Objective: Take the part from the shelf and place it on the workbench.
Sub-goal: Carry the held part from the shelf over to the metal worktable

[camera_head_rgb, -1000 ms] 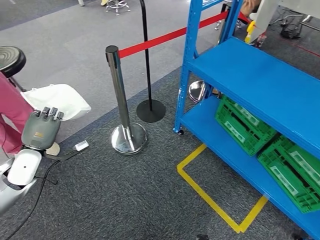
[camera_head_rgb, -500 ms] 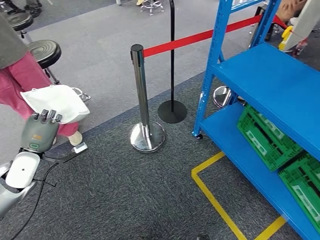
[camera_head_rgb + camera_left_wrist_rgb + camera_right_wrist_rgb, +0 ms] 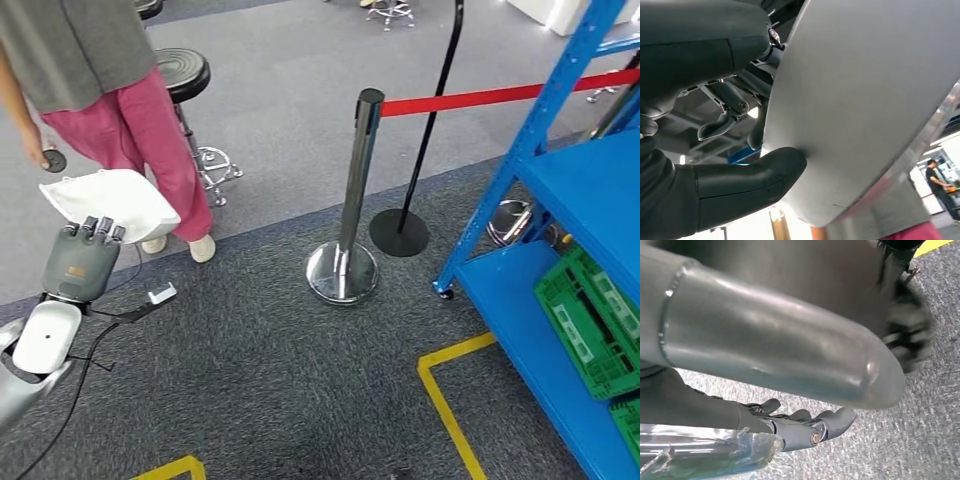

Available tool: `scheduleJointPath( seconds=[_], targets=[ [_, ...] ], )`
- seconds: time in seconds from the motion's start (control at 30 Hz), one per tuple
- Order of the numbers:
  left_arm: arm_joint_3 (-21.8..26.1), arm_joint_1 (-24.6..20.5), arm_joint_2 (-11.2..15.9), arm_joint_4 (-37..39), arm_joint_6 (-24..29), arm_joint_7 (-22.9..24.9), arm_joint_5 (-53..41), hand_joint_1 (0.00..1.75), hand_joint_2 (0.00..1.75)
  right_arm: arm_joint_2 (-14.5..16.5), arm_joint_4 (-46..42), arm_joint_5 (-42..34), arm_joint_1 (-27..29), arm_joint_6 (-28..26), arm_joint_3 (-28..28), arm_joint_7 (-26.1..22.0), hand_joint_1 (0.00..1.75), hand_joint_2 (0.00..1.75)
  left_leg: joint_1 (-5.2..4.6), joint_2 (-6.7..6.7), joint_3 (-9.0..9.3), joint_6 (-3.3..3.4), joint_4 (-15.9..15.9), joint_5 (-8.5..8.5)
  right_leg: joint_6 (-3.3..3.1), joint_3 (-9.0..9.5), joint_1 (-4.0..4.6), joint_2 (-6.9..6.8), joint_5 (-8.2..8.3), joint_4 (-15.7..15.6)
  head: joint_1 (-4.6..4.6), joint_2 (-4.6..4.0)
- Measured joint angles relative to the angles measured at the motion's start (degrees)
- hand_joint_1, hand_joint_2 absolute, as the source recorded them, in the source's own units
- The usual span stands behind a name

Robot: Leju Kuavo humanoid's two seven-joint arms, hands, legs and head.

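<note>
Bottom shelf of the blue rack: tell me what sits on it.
Green crates lie on the blue rack's bottom shelf. The upper shelf covers their far ends, so anything behind stays unseen.

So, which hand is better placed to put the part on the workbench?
The left hand: it already holds the white part, thumb pressed on it. The right hand carries nothing.

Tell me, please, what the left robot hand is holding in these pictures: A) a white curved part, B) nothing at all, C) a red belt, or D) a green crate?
A: in the head view the left robot hand holds a white curved part above the carpet, and the left wrist view shows the thumb pressed against its pale surface.
</note>
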Motion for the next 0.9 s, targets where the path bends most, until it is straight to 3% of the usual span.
scheduleJointPath(
  seconds=[0.03, 0.07, 0.1, 0.17, 0.23, 0.27, 0.33, 0.37, 0.43, 0.47, 0.5, 0.57, 0.6, 0.67, 0.73, 0.8, 0.87, 0.9],
  targets=[
    [-0.03, 0.07, -0.11, -0.02, -0.01, -0.01, 0.0, 1.75, 1.75, 0.0, 0.0, -0.01, 0.06, -0.01, 0.0, 0.01, 0.0, 0.0, -0.04, -0.81, 0.0, 0.09, 0.01, -0.03, -0.02, -1.99, 0.05, 0.43, -1.24, 3.63, 0.07, 0.0],
    [-0.04, 0.15, -0.16, -0.03, -0.01, -0.01, 0.0, 1.75, 1.75, 0.0, 0.0, -0.02, 0.1, -0.01, 0.0, 0.02, 0.0, 0.0, -0.08, -1.7, 0.01, 0.11, 0.03, -0.05, -0.07, -3.34, 0.09, 0.6, -1.45, 5.67, 0.09, 0.01],
    [-0.05, 0.22, -0.19, -0.03, -0.02, -0.02, 0.0, 1.75, 1.75, 0.0, 0.0, -0.02, 0.12, -0.02, 0.0, 0.02, 0.0, 0.0, -0.09, -2.59, 0.03, 0.12, 0.06, -0.06, -0.16, -3.7, 0.09, 0.7, -0.55, 5.54, 0.12, 0.0],
    [-0.04, 0.25, -0.19, -0.03, -0.02, -0.02, 0.0, 1.75, 1.75, 0.0, 0.0, -0.01, 0.09, -0.02, 0.0, 0.02, 0.0, 0.0, -0.01, -4.35, 0.11, 0.03, 0.16, -0.09, -0.37, -1.36, -0.08, 1.93, 3.8, -0.78, 0.12, 0.0],
    [0.01, 0.24, -0.25, -0.04, 0.0, -0.15, 0.0, 1.75, 1.75, 0.0, 0.0, -0.01, 0.06, -0.12, 0.0, 0.03, 0.0, 0.0, 0.04, -5.9, -0.09, -0.39, 0.45, -0.12, -0.43, 1.81, -0.47, 4.71, 6.76, -7.88, 0.08, -0.01],
    [0.05, 0.26, -0.28, -0.05, 0.03, -0.36, 0.0, 1.75, 1.75, 0.0, 0.0, -0.01, 0.06, -0.22, 0.0, 0.03, 0.0, 0.0, 0.13, -6.63, -0.3, -0.73, 0.53, -0.04, -0.44, 2.69, -0.55, 5.61, 7.21, -9.63, 0.08, -0.01],
    [0.26, 0.55, -0.22, -0.05, 0.12, -0.83, 0.0, 1.75, 1.75, 0.01, 0.0, -0.01, 0.04, -0.43, 0.0, 0.02, 0.0, 0.0, 0.44, -7.99, -0.67, -1.5, 0.4, 0.31, -0.65, 3.18, -0.4, 5.03, 7.23, -10.16, 0.07, -0.01],
    [0.42, 0.81, -0.12, -0.05, 0.2, -1.01, 0.0, 1.75, 1.75, 0.02, -0.01, -0.01, 0.01, -0.5, 0.0, 0.01, 0.0, 0.0, 0.5, -7.61, -0.81, -1.82, 0.41, 0.34, -0.97, 3.27, -0.36, 4.39, 7.37, -10.3, 0.06, -0.01],
    [1.04, 1.18, 0.11, -0.07, 0.42, -1.32, 0.0, 1.75, 1.75, 0.04, -0.02, 0.02, -0.01, -0.56, 0.0, -0.08, 0.0, 0.0, 0.28, -4.32, -2.04, -2.37, 2.66, -1.09, -1.71, 3.55, -0.37, 2.97, 7.58, -10.74, -0.25, -0.01],
    [1.38, 1.3, 0.14, -0.11, 0.53, -1.46, 0.0, 1.75, 1.75, 0.04, -0.02, 0.04, 0.04, -0.58, 0.0, -0.11, 0.0, 0.0, 0.17, -2.17, -3.44, -2.58, 5.5, -2.62, -2.01, 3.66, -0.31, 2.19, 7.57, -10.88, -0.41, -0.01],
    [1.68, 1.41, 0.15, -0.15, 0.61, -1.61, 0.0, 1.75, 1.75, 0.04, -0.02, 0.07, 0.14, -0.6, -0.01, -0.14, 0.0, 0.0, 0.15, -0.83, -5.36, -2.78, 9.32, -4.46, -2.23, 3.71, -0.23, 1.36, 7.48, -10.94, -0.54, -0.01],
    [2.04, 1.95, 0.12, -0.2, 0.67, -1.77, 0.0, 1.75, 1.75, 0.04, -0.02, 0.11, 0.31, -0.63, -0.01, -0.14, 0.0, 0.0, 0.36, -0.2, -8.69, -3.1, 15.85, -6.66, -2.41, 3.76, -0.16, -0.39, 7.28, -10.94, -0.57, -0.01],
    [2.21, 2.24, 0.12, -0.2, 0.68, -1.81, 0.0, 1.75, 1.75, 0.04, -0.02, 0.13, 0.35, -0.63, -0.01, -0.13, 0.0, 0.0, 0.47, -0.12, -9.12, -3.21, 16.63, -6.35, -2.4, 3.81, -0.15, -1.25, 7.18, -10.93, -0.57, -0.01],
    [2.58, 2.57, 0.16, -0.21, 0.68, -1.84, 0.0, 1.75, 1.75, 0.05, -0.02, 0.13, 0.35, -0.63, 0.0, -0.14, 0.0, 0.0, 0.61, 0.73, -6.53, -3.33, 11.82, -3.18, -2.17, 4.07, -0.16, -2.86, 6.92, -10.93, -0.58, 0.0],
    [2.88, 2.5, 0.16, -0.25, 0.73, -1.84, 0.0, 1.75, 1.75, 0.04, -0.02, 0.14, 0.33, -0.64, -0.01, -0.15, 0.0, 0.0, 0.42, 3.75, -2.22, -3.16, 4.22, -0.41, -1.62, 4.51, 0.16, -4.28, 6.4, -10.84, -0.59, 0.0],
    [3.02, 2.54, 0.18, -0.32, 0.82, -1.87, 0.0, 1.75, 1.75, 0.04, -0.02, 0.17, 0.31, -0.67, -0.01, -0.16, 0.0, 0.0, 0.05, 5.11, -0.32, -2.48, 0.73, 0.09, -1.0, 5.02, 0.57, -5.64, 5.84, -10.88, -0.51, 0.01],
    [3.27, 3.02, 0.5, -0.43, 0.97, -2.05, 0.0, 1.75, 1.75, 0.07, -0.02, 0.25, 0.21, -0.7, 0.0, -0.18, 0.0, 0.0, -0.03, 3.48, -0.35, -1.61, 0.46, 0.0, -0.4, 5.41, 0.49, -6.57, 5.45, -11.06, -0.44, 0.0],
    [3.55, 3.29, 0.79, -0.55, 1.05, -2.22, 0.0, 1.75, 1.75, 0.1, -0.02, 0.28, 0.15, -0.71, 0.01, -0.21, 0.0, 0.0, 0.05, 2.74, -0.3, -1.24, 0.38, 0.0, -0.09, 5.34, 0.33, -5.78, 4.98, -10.63, -0.39, 0.0]
  ],
)
